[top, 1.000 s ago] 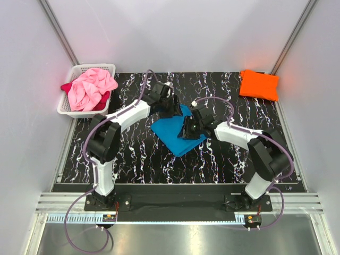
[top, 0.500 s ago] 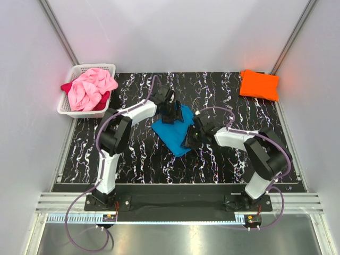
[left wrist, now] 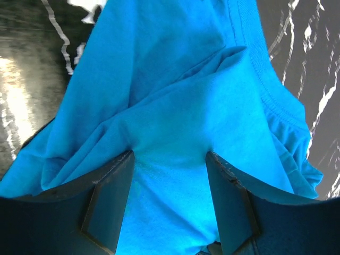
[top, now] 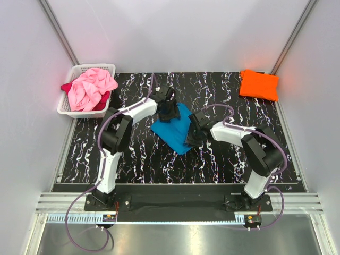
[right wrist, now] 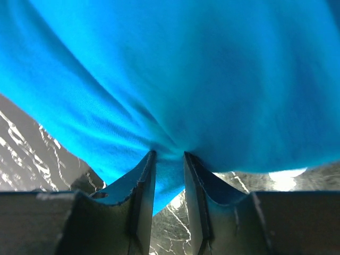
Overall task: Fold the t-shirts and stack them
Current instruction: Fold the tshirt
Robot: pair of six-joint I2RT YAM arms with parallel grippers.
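In the top view, you have the turquoise t-shirt (top: 171, 133) at the centre of the marbled table (top: 133, 154). The left gripper (top: 169, 111) sits at its 12 o'clock edge and the right gripper (top: 192, 139) at its 4 o'clock edge. A folded orange t-shirt (top: 258, 84) lies at 2 o'clock. At 10 o'clock, a white basket (top: 94, 66) holds the pink t-shirt (top: 90, 87) and the dark red t-shirt (top: 66, 86).

In your left wrist view, the fingers (left wrist: 109, 202) stand wide, straddling the turquoise cloth without gripping it.

In your right wrist view, the fingers (right wrist: 142, 191) are nearly together, pinching a turquoise fold, with creases running into the gap.
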